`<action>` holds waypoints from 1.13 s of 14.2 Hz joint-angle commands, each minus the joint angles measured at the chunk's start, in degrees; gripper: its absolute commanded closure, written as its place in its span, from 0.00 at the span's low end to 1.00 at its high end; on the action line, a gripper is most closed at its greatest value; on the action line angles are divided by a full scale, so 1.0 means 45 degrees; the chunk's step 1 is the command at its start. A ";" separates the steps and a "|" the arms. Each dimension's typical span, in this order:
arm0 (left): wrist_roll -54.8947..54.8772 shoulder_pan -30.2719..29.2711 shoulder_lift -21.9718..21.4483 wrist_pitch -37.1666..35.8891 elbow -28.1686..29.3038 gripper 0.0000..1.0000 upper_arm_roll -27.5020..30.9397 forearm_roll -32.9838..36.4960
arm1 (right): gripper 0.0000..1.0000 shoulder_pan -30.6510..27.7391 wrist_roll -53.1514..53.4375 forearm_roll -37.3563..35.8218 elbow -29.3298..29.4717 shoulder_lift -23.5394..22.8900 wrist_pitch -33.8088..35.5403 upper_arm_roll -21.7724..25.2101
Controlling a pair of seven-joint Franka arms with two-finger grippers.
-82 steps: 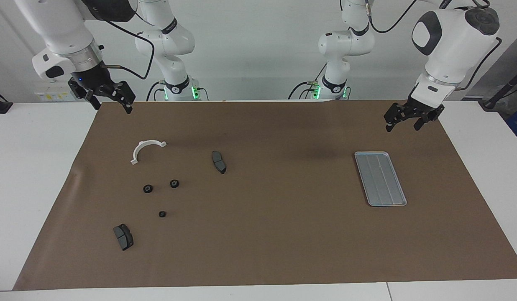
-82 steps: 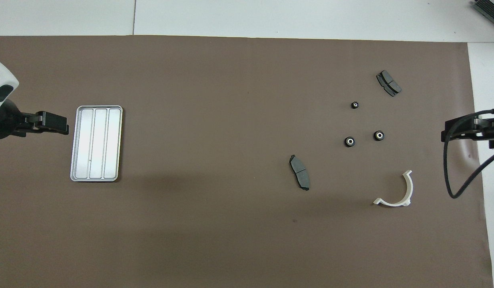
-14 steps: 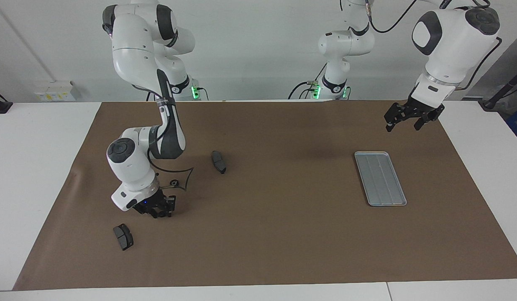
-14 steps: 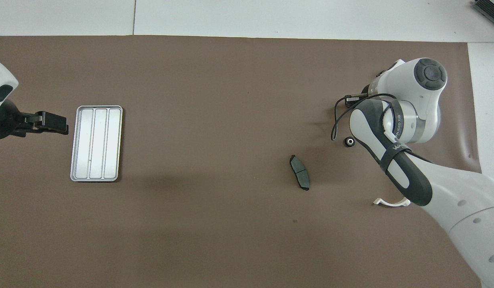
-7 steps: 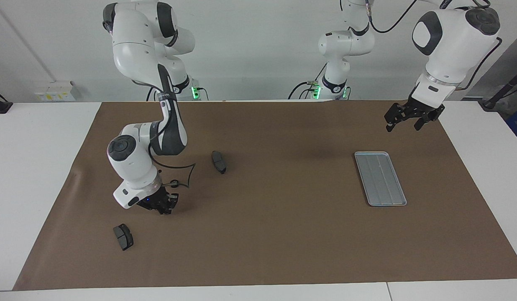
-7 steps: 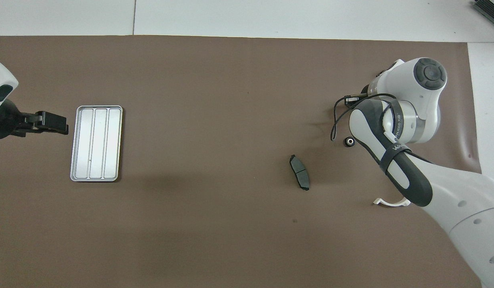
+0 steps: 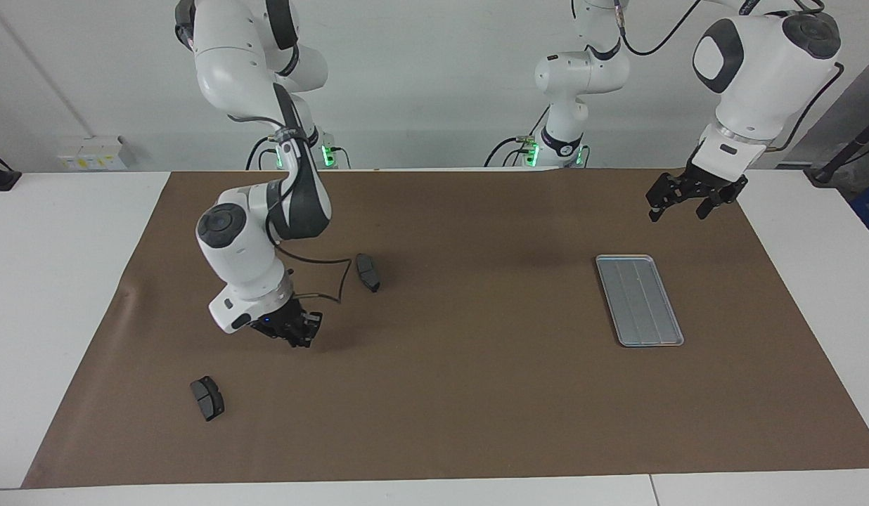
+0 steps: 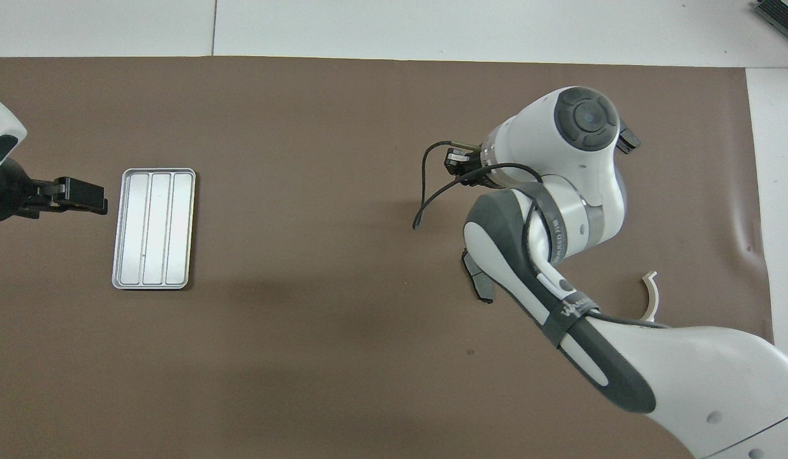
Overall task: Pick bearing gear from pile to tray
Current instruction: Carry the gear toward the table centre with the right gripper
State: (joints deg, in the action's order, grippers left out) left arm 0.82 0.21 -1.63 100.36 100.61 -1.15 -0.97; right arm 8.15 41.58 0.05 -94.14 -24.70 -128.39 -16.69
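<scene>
Your right pincer (image 7: 299, 336) hangs low over the brown mat, fingertips slightly apart; whether a gear sits between them you cannot tell. The tray (image 7: 639, 300) lies well apart from it, toward the left arm's end of the desk. Your left pincer (image 7: 689, 197), fingers apart, waits near the tray.

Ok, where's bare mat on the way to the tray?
Bare: the mat between the middle brake pad and the tray, and the tray itself. Crowded: the right arm's end, where the right gripper hangs among that pad, a second brake pad and the white bracket. The left gripper waits by the tray.
</scene>
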 commanded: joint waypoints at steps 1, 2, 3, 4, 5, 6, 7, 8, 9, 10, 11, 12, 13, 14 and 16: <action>0.0092 -0.0048 -0.0322 0.0100 0.0356 0.00 -0.0038 0.0235 | 1.00 0.0217 0.2549 -0.0343 -0.0291 -0.0251 -0.1308 -0.0978; 0.0092 -0.0028 -0.0322 0.0100 0.0356 0.00 -0.0038 0.0235 | 1.00 0.0529 0.3098 -0.0401 -0.0310 -0.0407 -0.1757 -0.0999; 0.0092 -0.0028 -0.0322 0.0100 0.0356 0.00 -0.0038 0.0235 | 1.00 0.0900 0.3645 -0.0421 -0.0311 -0.0602 -0.2148 -0.0999; 0.0092 -0.0047 -0.0322 0.0100 0.0356 0.00 -0.0038 0.0235 | 1.00 0.1232 0.4076 -0.0692 -0.0311 -0.0913 -0.2577 -0.0999; 0.0092 -0.0047 -0.0322 0.0100 0.0356 0.00 -0.0038 0.0235 | 1.00 0.1487 0.4486 -0.1197 -0.0349 -0.1206 -0.3026 -0.1019; 0.0092 -0.0028 -0.0322 0.0100 0.0356 0.00 -0.0038 0.0235 | 1.00 0.1741 0.4955 -0.1821 -0.0466 -0.1345 -0.3263 -0.1019; 0.0092 0.0050 -0.0322 0.0061 0.0356 0.00 -0.0057 0.0235 | 1.00 0.1821 0.5462 -0.2407 -0.0486 -0.1423 -0.3304 -0.1038; 0.0130 0.0089 -0.0322 0.0099 0.0356 0.00 -0.0077 0.0235 | 1.00 0.1841 0.5892 -0.2955 -0.0486 -0.1579 -0.3324 -0.1096; -0.0005 0.0128 -0.0342 0.0196 0.0414 0.00 -0.0077 0.0235 | 1.00 0.1977 0.6225 -0.3502 -0.0486 -0.1735 -0.3324 -0.1232; -0.0025 0.0012 -0.0342 0.0275 0.0453 0.00 -0.0077 0.0235 | 0.98 0.2055 0.6538 -0.4126 -0.0486 -0.1891 -0.3324 -0.1272; -0.0045 -0.0105 -0.0342 0.0430 0.0454 0.00 -0.0019 0.0235 | 0.95 0.2075 0.6967 -0.4693 -0.0602 -0.1951 -0.3324 -0.1311; -0.0045 -0.0241 -0.0361 0.0412 0.0531 0.00 -0.0019 0.0235 | 0.90 0.2076 0.7222 -0.5046 -0.0758 -0.1952 -0.3420 -0.1331; 0.0013 -0.0243 -0.0361 0.0431 0.0532 0.00 -0.0019 0.0235 | 0.84 0.2076 0.7264 -0.5089 -0.0856 -0.1952 -0.3615 -0.1331; 0.0071 -0.0165 -0.0342 0.0606 0.0513 0.00 -0.0038 0.0235 | 0.73 0.2076 0.7264 -0.5089 -0.0954 -0.1952 -0.3694 -0.1331; 0.0266 0.0185 -0.0361 0.0725 0.0590 0.00 -0.0077 0.0235 | 0.45 0.2076 0.7264 -0.5108 -0.1072 -0.1952 -0.3714 -0.1331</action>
State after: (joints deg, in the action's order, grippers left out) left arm 0.82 -0.29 -1.63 101.75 100.88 -1.20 -0.97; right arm 18.22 72.71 -21.36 -97.61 -33.71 -143.21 -22.02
